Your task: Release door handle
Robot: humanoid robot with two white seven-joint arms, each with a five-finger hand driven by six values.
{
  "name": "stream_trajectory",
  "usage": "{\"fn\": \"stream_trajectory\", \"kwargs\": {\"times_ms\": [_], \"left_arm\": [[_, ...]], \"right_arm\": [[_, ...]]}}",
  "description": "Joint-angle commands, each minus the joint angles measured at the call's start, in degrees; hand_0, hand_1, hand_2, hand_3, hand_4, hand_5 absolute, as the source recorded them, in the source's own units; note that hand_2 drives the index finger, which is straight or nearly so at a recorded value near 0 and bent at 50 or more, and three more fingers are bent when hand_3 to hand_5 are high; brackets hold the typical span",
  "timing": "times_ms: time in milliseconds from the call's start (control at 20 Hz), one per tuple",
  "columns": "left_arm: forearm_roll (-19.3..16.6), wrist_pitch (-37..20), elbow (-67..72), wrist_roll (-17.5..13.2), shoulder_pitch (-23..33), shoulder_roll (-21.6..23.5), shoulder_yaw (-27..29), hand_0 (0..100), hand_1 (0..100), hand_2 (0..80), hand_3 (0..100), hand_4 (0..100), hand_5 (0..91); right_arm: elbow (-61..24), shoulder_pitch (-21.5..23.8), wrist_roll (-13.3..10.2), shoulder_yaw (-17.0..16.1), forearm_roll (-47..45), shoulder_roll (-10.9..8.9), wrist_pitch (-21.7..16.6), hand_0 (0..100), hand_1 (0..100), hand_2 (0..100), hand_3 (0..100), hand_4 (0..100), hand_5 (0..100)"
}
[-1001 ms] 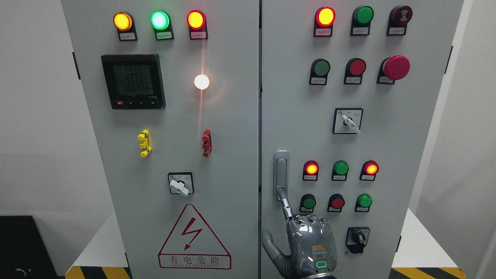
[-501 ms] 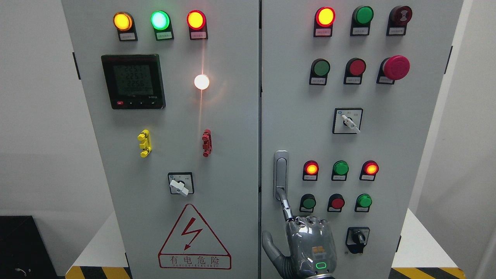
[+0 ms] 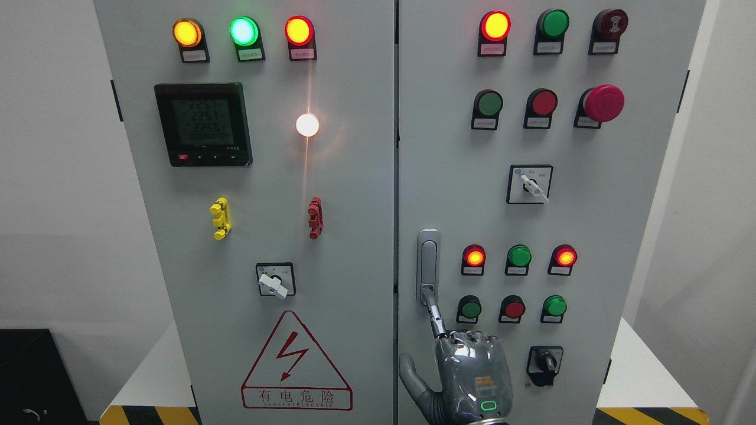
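Head view: right hand (image 3: 472, 378) low against the right door (image 3: 590, 236) of the grey cabinet, back of the hand toward the camera. Mostly closed: knuckles curled in, thumb (image 3: 413, 378) hanging loose at the side, only the index finger (image 3: 436, 316) stretched up. Fingertip caught on the lower end of the door handle (image 3: 428, 260), nothing else held. Handle upright, directly above the hand, close to the door's inner edge. Just right of the finger, a row of three push buttons (image 3: 514, 308); beside the knuckles, a black rotary switch (image 3: 544, 361). Left of the hand, on the other door, a red warning triangle (image 3: 295, 360). Far above, lit indicator lamps (image 3: 495, 25).
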Motion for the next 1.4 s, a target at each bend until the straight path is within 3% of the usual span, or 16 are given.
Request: {"fn": "stream_trajectory", "kwargs": {"times_ms": [0,1352], "left_arm": [[0.0,-0.05,0.05,-0.04,0.0,0.0,0.0,12,56,0.0,0,0,0.0],[0.0,-0.05,0.05,-0.04,0.0,0.0,0.0,12,56,0.0,0,0,0.0]], "right_arm": [[0.52,0.06,0.05,-0.05,0.0,0.0,0.37,49,30,3,100,100,100],[0.52,0.76,0.05,0.21,0.0,0.35,0.82,49,30,4,100,100,100]]}}
